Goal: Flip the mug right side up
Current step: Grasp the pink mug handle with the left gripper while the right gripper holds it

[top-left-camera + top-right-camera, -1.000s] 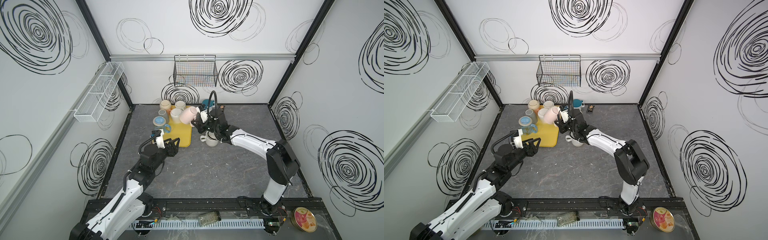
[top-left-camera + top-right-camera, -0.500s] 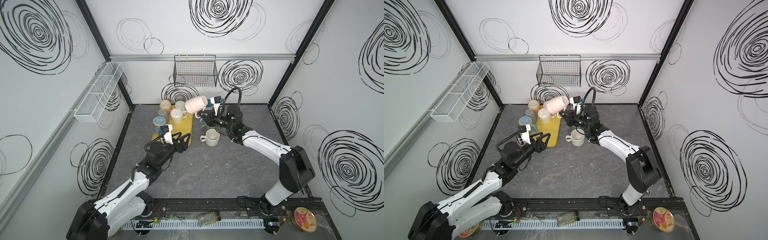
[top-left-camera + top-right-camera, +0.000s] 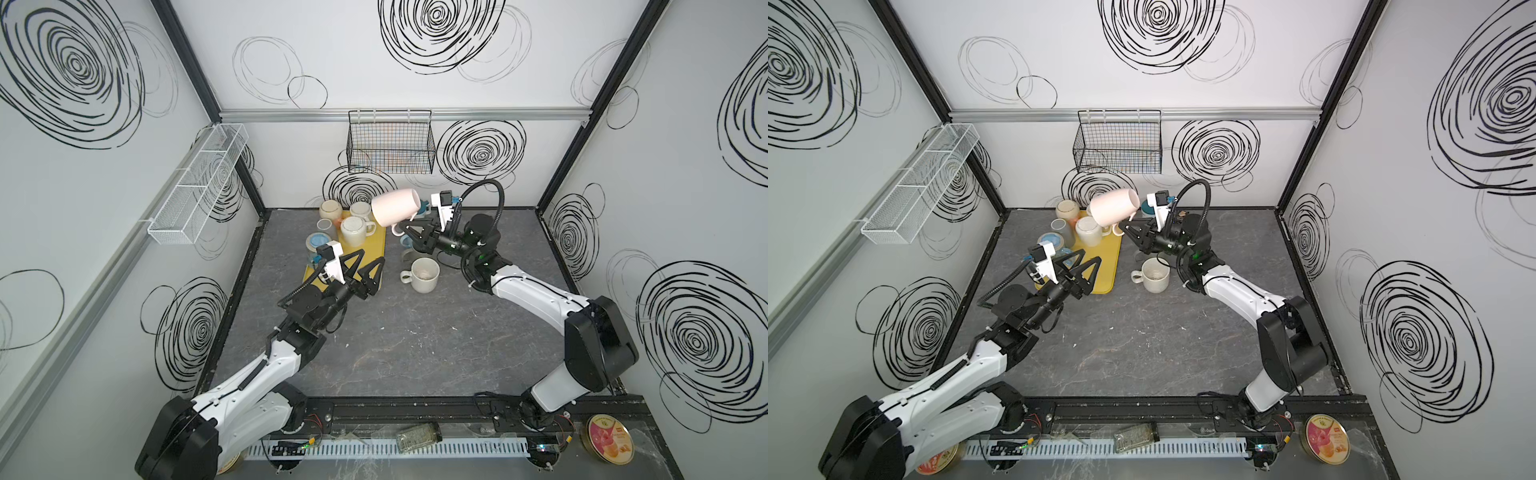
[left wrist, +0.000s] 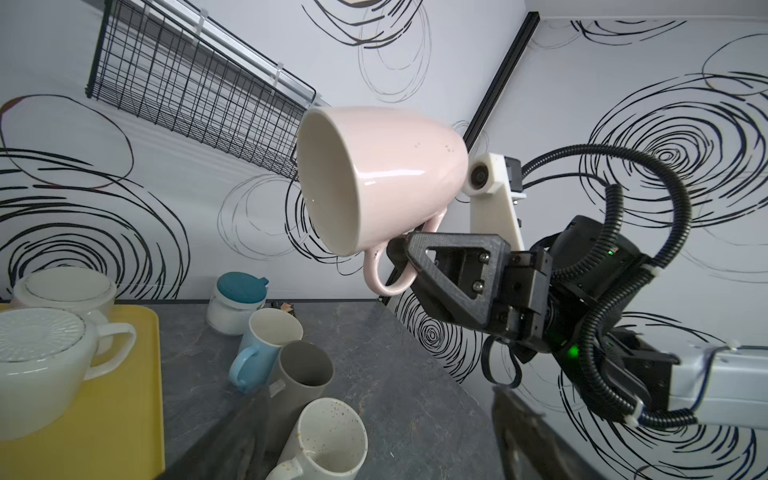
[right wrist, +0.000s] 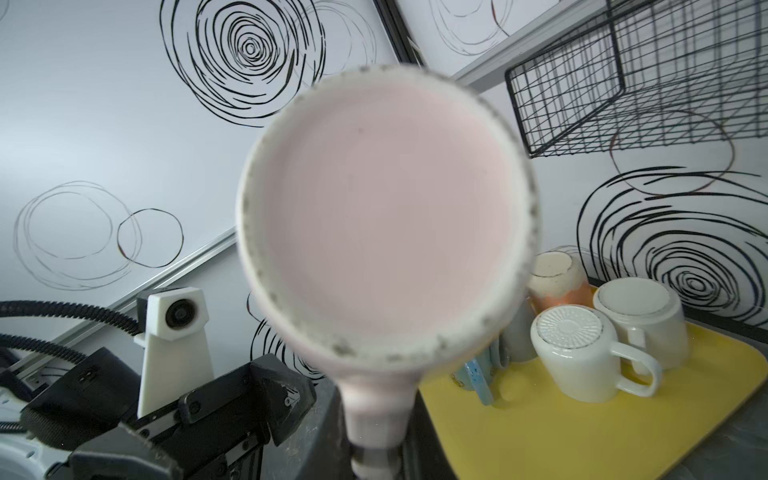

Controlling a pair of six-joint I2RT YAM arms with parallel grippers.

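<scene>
In both top views, shows the pink mug (image 3: 395,206) raised on its side over the back of the bench (image 3: 399,349), beside the right edge of the yellow tray (image 3: 374,243), mouth to the left, foot to the right. Grips it by the handle with the right gripper (image 3: 402,229), jaws narrow on that loop. Holds the left gripper (image 3: 369,258) over the tray's front right part, jaws wide, nothing between them. Leaves a speckled cream mug (image 3: 424,274) upright on the bench near the middle.

From the left wrist, looks into the pink mug's (image 4: 386,174) open mouth, handle (image 4: 386,278) downward, clamped by black fingers (image 4: 453,266). Below, finds a blue mug (image 4: 266,338) and a grey mug (image 4: 303,370) upright, touching, just off the tray's edge.

From the right wrist, meets the mug's blurred foot (image 5: 382,208) up close. Behind it, catches white mugs (image 5: 582,357) upside down on the tray.
</scene>
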